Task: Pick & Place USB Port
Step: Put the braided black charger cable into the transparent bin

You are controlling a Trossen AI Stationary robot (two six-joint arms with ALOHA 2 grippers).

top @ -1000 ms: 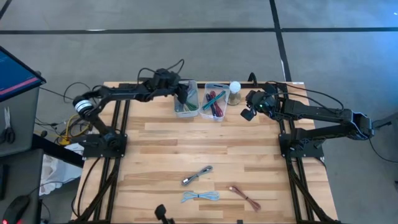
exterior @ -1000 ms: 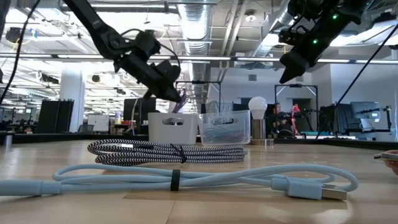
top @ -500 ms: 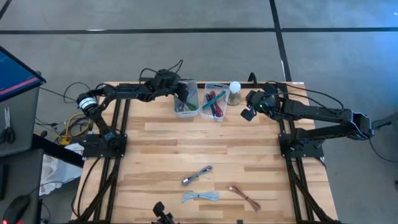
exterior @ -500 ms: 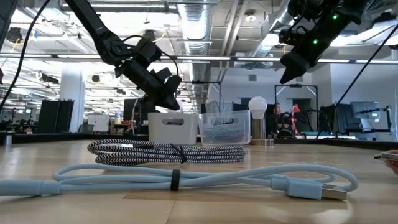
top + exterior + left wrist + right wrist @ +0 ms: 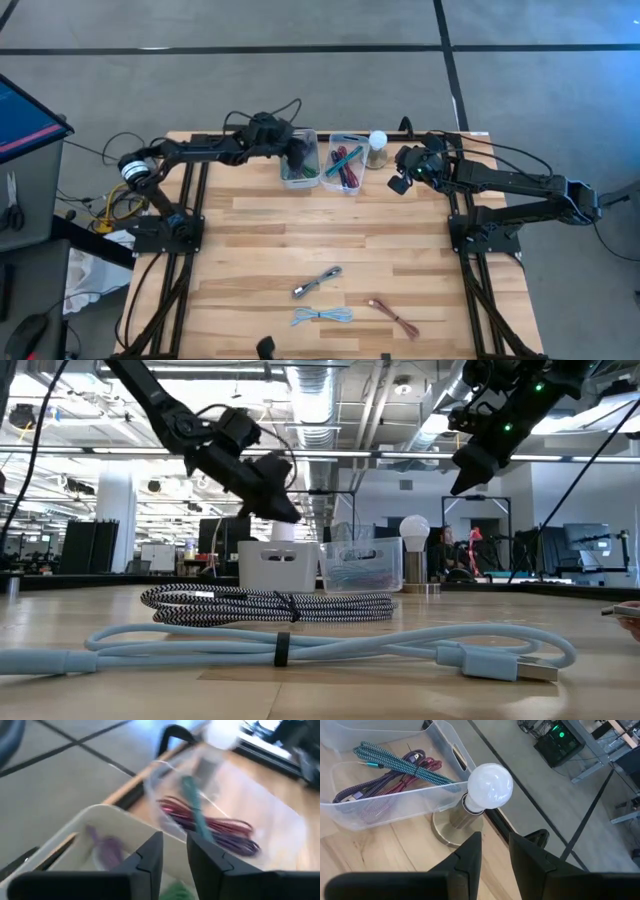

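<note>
Three cables lie loose near the front of the table (image 5: 250, 240): a striped cable (image 5: 316, 282), a blue cable (image 5: 321, 316) and a red cable (image 5: 392, 315). They look light, soft and bendy, so I think it is best to grab one at the tie around its middle or by its hard plug. The left gripper (image 5: 296, 152) hangs over the white bin (image 5: 299, 160) with nothing in its nearly closed fingers, beside the clear bin (image 5: 344, 163) of cables, and the right gripper (image 5: 398, 183) waits by the one lamp (image 5: 377, 148), nearly closed and empty too.

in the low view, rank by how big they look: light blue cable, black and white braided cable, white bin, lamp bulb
1. light blue cable, nearest the camera, which inflates it
2. black and white braided cable
3. white bin
4. lamp bulb
</note>
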